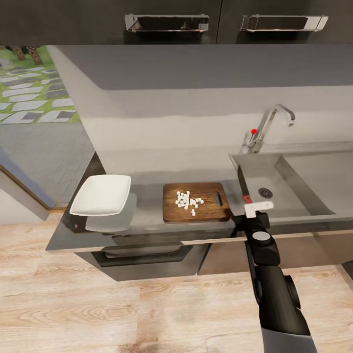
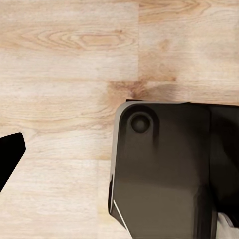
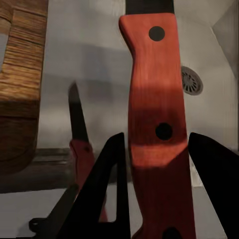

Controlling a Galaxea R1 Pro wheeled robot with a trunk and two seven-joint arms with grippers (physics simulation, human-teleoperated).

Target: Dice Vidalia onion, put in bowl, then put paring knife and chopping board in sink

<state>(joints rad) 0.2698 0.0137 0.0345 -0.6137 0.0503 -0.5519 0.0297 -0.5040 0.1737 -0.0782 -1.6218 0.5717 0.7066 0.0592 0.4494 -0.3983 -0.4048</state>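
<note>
Pale diced Vidalia onion bits [image 1: 189, 200] lie in a small heap on the dark brown chopping board [image 1: 196, 212], which rests on the grey countertop [image 1: 147, 215] left of the sink [image 1: 304, 171]. My right gripper [image 1: 256, 208] [image 3: 157, 144] is shut on the red handle of the paring knife [image 1: 246, 196] [image 3: 157, 99]. The knife hangs over the sink's left rim, its dark blade pointing toward the back wall. The white bowl [image 1: 101, 194] stands at the counter's left end. A black fingertip [image 2: 10, 157] of my left gripper hangs over the floor.
The chrome tap [image 1: 272, 122] with its red knob [image 1: 253, 131] rises behind the sink, and the drain [image 1: 265, 192] [image 3: 191, 79] sits in the basin floor. Dark wall cabinets [image 1: 166, 22] hang overhead. The robot's dark base [image 2: 164, 169] stands on the pale wood floor [image 2: 64, 59].
</note>
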